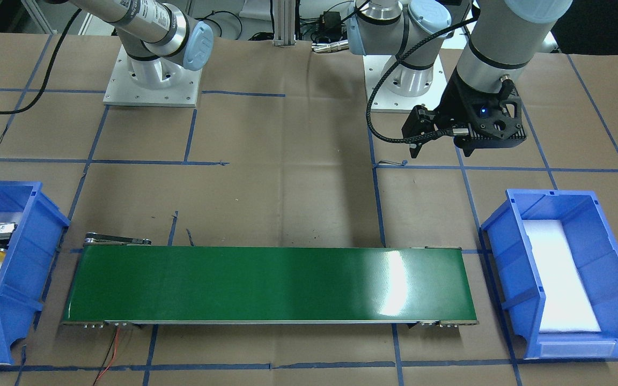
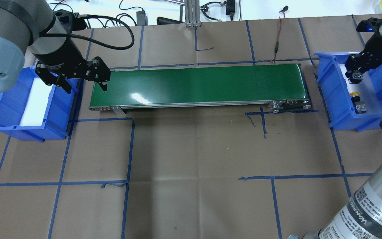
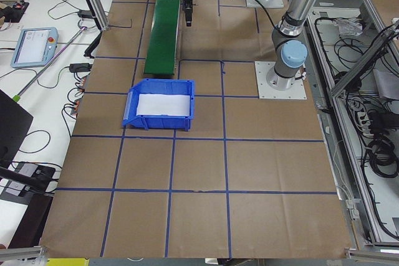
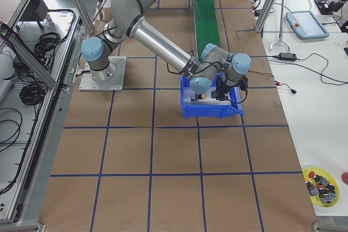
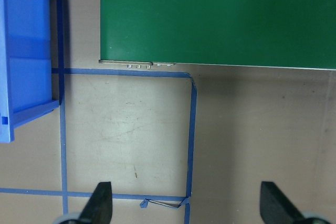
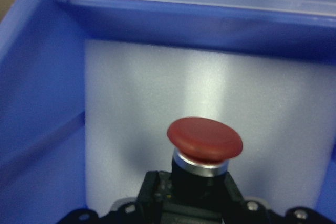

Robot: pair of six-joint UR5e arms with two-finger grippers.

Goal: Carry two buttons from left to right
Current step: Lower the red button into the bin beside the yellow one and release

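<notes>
The right gripper [image 2: 356, 71] is down inside the blue bin [image 2: 324, 91] on its side of the table. Its wrist view shows the red button [image 6: 205, 139] directly ahead. The button's black body sits between the two fingers [image 6: 79, 216] at the foot of that view, cap pointing away, so the gripper looks clamped on the body. I cannot tell whether the button is lifted off the white padding [image 6: 157, 93] or resting on it. Just beside the gripper, toward the robot, the yellow button [image 2: 355, 94] lies on its side on the same padding, untouched and apart from the red one.

Farther out from this gripper, past the bin wall, the green conveyor belt [image 2: 197, 83] runs across the table with nothing on it. Beyond the belt's far end the left gripper [image 5: 186, 203] hangs over the brown table paper [image 5: 236, 129], fingers [image 5: 102, 200] spread wide with nothing between them. The belt's end is just ahead of it. The second blue bin [image 2: 28, 132] is just beside it and holds only its white padding.

By my reading the task is at its last step: the yellow button is already in the end bin, and the red one is being put down there. The grasp on the red one seems made. What is left is letting go of it in this bin, beside the yellow one.
</notes>
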